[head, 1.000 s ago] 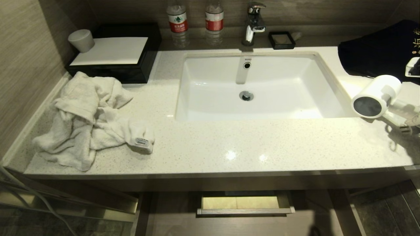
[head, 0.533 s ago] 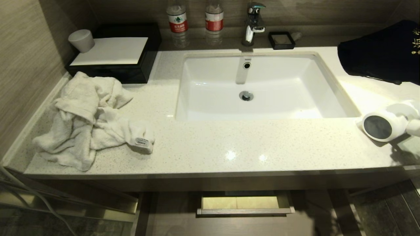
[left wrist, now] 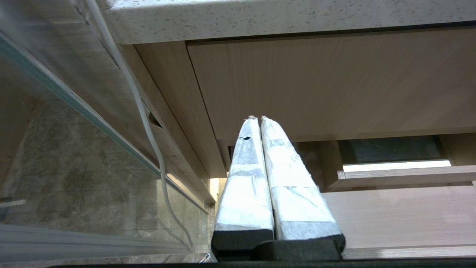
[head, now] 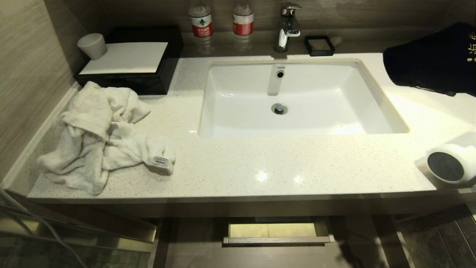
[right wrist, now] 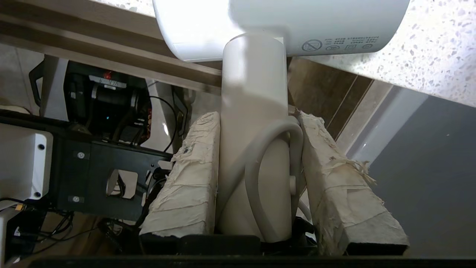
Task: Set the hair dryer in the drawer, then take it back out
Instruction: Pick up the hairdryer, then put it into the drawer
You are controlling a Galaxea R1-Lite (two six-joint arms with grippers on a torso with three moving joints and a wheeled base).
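Between the taped fingers of the right tool sits the dryer, clenched by its handle with the cord loop pinned against one finger; its barrel stands beyond the fingertips, at the desk front edge. From the head camera only the barrel shows, dark round end facing forward, at the far right of the desk; the right tool itself is out of that view

The drawer lies below the desk front, pulled partly open and, as far as its visible strip tells, bare inside. My reading: the dryer is grasped and on its way off the desk, so neither placing it in nor taking it out is done yet

The left tool is parked low beside the drawer, fingers pressed together on nothing

Only the right wrist camera shows the grip and cord; only the head camera shows drawer and dryer together; the left wrist camera shows the drawer front from above
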